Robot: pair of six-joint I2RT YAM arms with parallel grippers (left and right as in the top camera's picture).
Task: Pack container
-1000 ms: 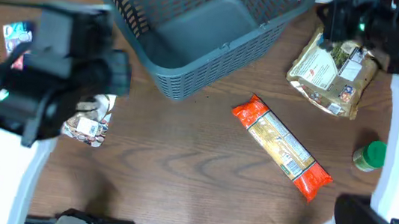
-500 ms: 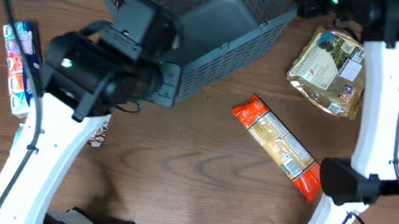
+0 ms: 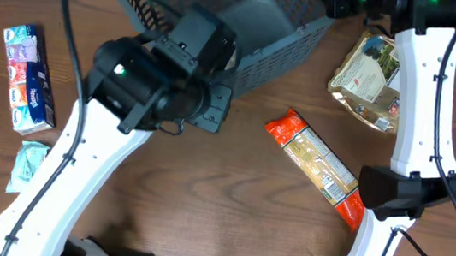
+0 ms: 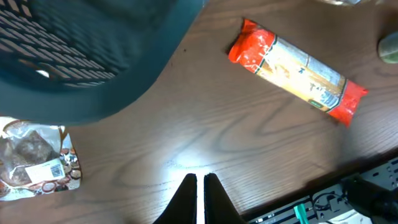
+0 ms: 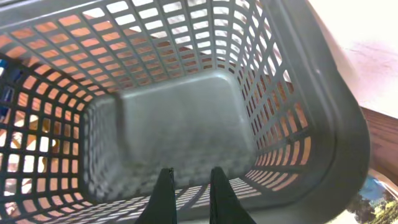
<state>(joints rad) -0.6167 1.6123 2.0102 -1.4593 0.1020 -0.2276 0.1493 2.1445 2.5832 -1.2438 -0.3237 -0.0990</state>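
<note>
The container (image 3: 266, 16), a dark grey lattice basket, stands at the far middle of the table with nothing in it. My right gripper (image 5: 189, 177) hovers over its right rim and looks down onto the bare bottom (image 5: 180, 124); its fingers are shut and hold nothing. My left gripper (image 4: 200, 182) is shut and empty above bare wood, just in front of the container (image 4: 93, 62). In the overhead view the left arm (image 3: 164, 86) covers the container's front corner and hides that gripper.
An orange-ended pasta packet (image 3: 320, 166) lies diagonally right of centre, also in the left wrist view (image 4: 297, 71). A snack bag (image 3: 371, 84) lies behind it. A tissue pack (image 3: 27, 79) and a pale green packet (image 3: 27, 165) are at the left. A clear bag of brown pieces (image 4: 37, 158) lies beside the left gripper.
The left arm has swung right and away towards the container, uncovering the tissue pack and pale green packet. The right arm has moved left to the container's right rim. Both grippers stayed shut.
</note>
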